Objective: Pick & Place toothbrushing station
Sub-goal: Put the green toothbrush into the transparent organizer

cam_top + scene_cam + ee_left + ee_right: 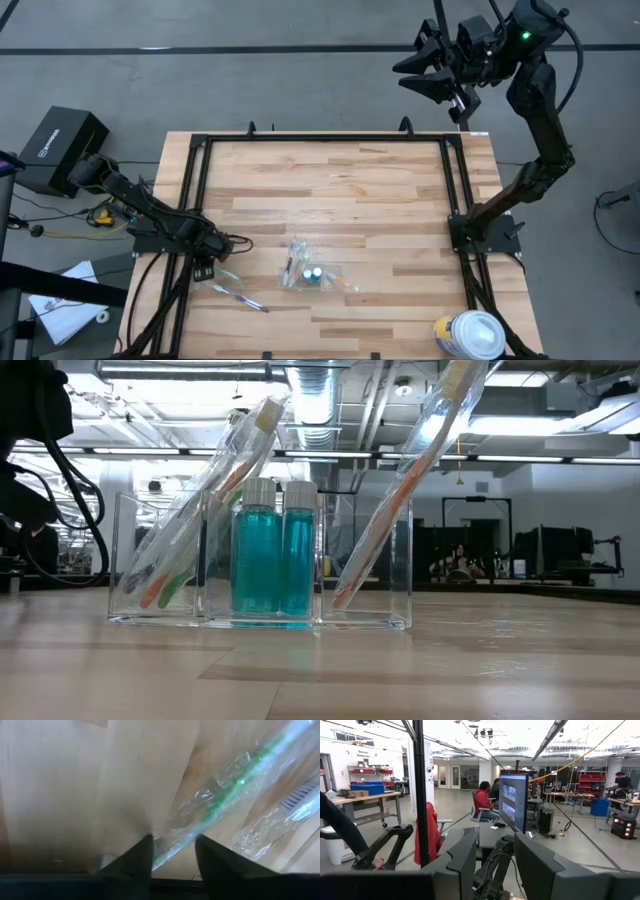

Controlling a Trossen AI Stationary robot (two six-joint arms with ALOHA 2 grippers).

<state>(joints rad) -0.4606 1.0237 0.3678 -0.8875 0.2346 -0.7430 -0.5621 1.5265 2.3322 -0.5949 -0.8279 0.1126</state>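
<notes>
The see-through holder (312,272) stands mid-table near the front. In the low view it (150,565) keeps two teal tubes (272,555) in its middle compartment and wrapped toothbrushes (400,490) leaning in the outer ones. Two more wrapped toothbrushes (238,293) lie flat on the wood left of it. My left gripper (207,268) points down at their left end. Its open fingers (172,852) stand on either side of the end of the green-marked toothbrush (225,790). My right gripper (425,75) is raised beyond the far right corner, open (495,865) and empty. My left gripper comes from above, one finger on each side of the green-marked toothbrush's wrapped end (170,844), which lies flat on the table. The fingers lie across the toothbrush. Whether they touch the wrapper I cannot tell.
A round white-lidded canister (470,335) stands at the near right corner. A black frame (320,138) runs along the table's far edge and both sides. A second wrapped toothbrush (280,815) lies close beside the green-marked one. Bare wood stretches across the far half.
</notes>
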